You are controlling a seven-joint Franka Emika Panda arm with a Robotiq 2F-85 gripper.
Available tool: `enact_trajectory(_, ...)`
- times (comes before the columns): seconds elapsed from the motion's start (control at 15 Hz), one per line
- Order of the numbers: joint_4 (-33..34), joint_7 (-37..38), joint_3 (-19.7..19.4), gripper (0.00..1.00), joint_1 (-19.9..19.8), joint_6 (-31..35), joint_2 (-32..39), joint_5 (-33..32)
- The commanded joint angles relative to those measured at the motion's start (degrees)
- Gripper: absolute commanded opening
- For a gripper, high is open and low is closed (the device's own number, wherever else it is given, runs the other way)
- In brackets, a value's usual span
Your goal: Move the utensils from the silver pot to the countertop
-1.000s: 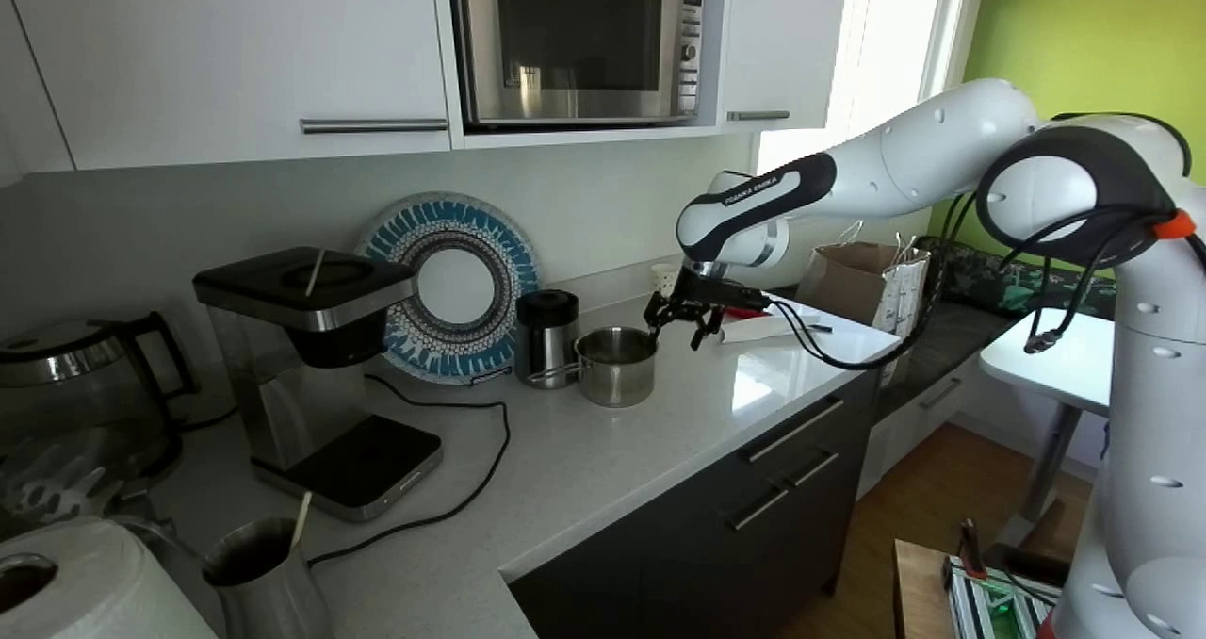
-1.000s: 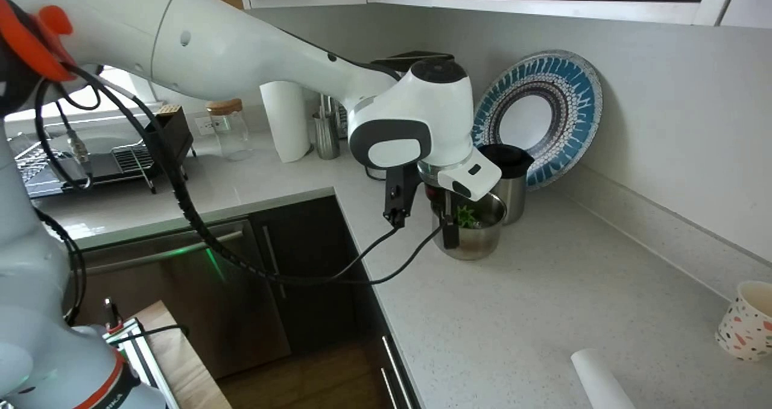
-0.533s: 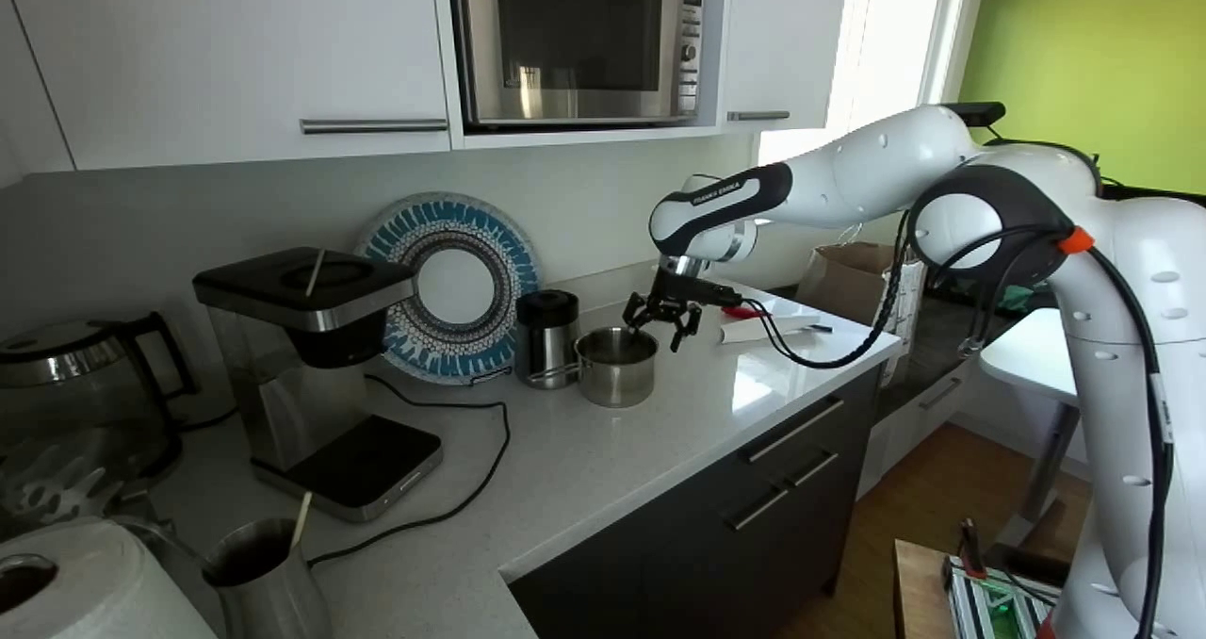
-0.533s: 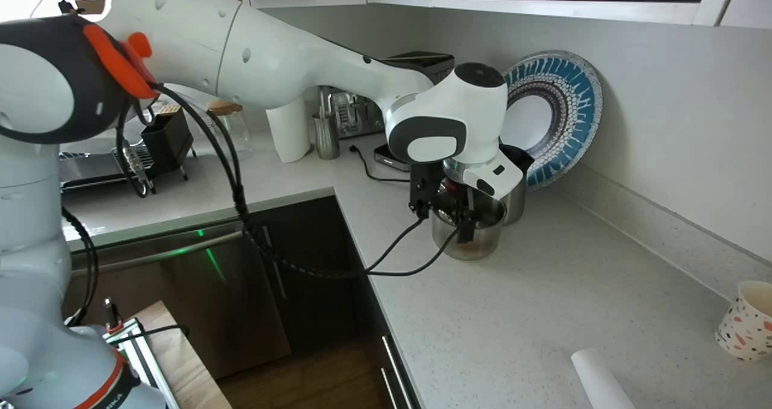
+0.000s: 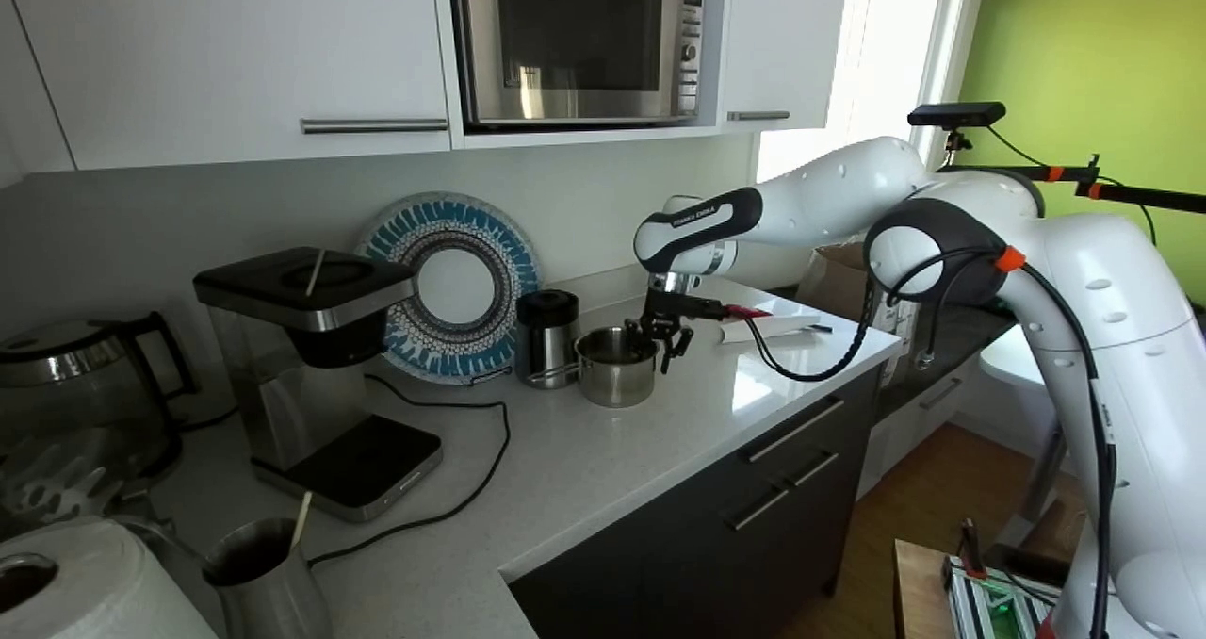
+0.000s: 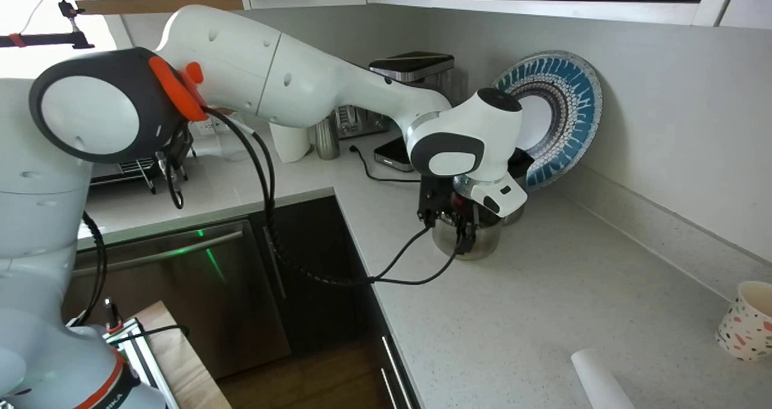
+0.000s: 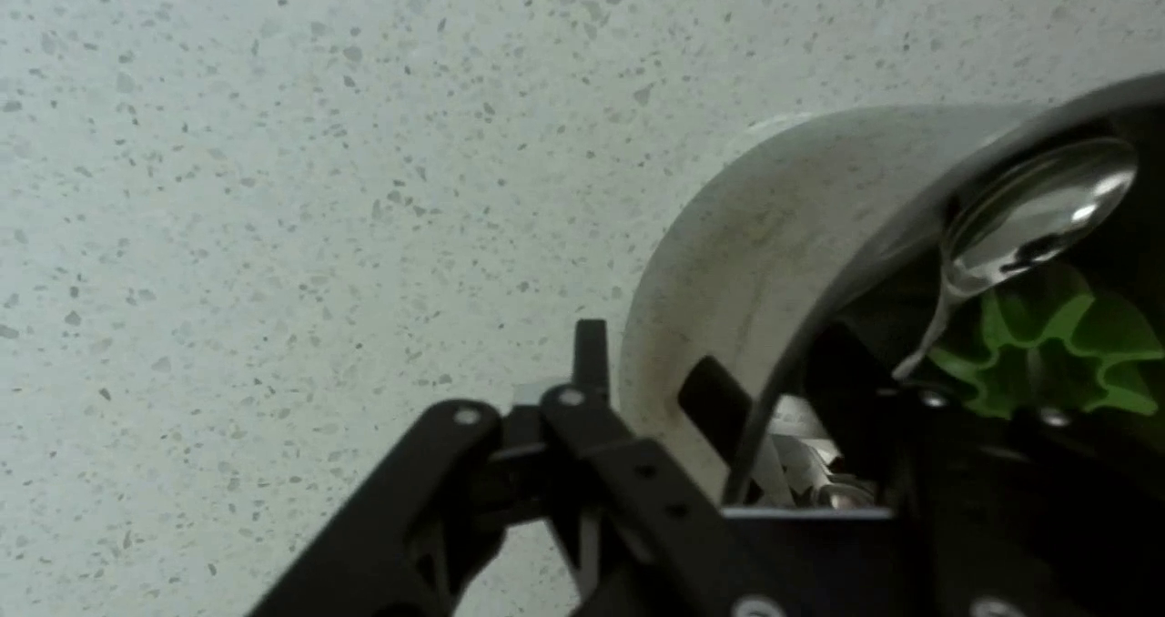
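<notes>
Over the last second the claw (image 7: 733, 348) has come across and down onto the silver saucepan (image 5: 614, 383), near the middle of the frame in an exterior view, and its fingers (image 7: 592, 353) have drawn closer to each other. They remain apart, with nothing clamped: in the wrist view the one at lower centre stands outside the saucepan, just off its wall, while the other, at lower right, reaches inside the rim. A spoon (image 7: 1028, 217) leans inside at the right of that frame, beside a green fluted piece (image 7: 1056, 353), and what look like more metal utensils (image 7: 801, 462) show lower down, partly hidden. So the reach seems nearly done and a grasp seems to be starting, with these utensils not yet on the worktop (image 6: 543, 312). Astride the rim, the claw would likely pinch the saucepan's wall, which suits tipping it; picking out the spoon would probably call for a shift inward.
</notes>
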Motion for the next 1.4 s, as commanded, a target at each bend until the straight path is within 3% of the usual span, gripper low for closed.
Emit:
enact_trajectory(0.0,2.2,3.6,-0.6,0.28,-0.8,-1.8,1.3,-3.8)
enact_trajectory(0.2,1.6,5.0,-1.6,0.04,-0.5,-1.4,0.2,-7.1)
enact_trajectory(0.27,1.2,5.1,-1.7,0.01,-0.4,-1.3,-0.3,-8.0)
enact_trajectory(0.67,-0.4,1.7,-2.2,0.01,-0.3,1.1,-2.9,-13.2)
enact_trajectory(1.13,-2.9,-11.1,-2.6,0.01,-1.3,0.6,-8.6,-21.5)
enact_trajectory(1.33,-2.6,-20.9,-2.2,0.01,-3.2,-2.1,-9.9,-22.9)
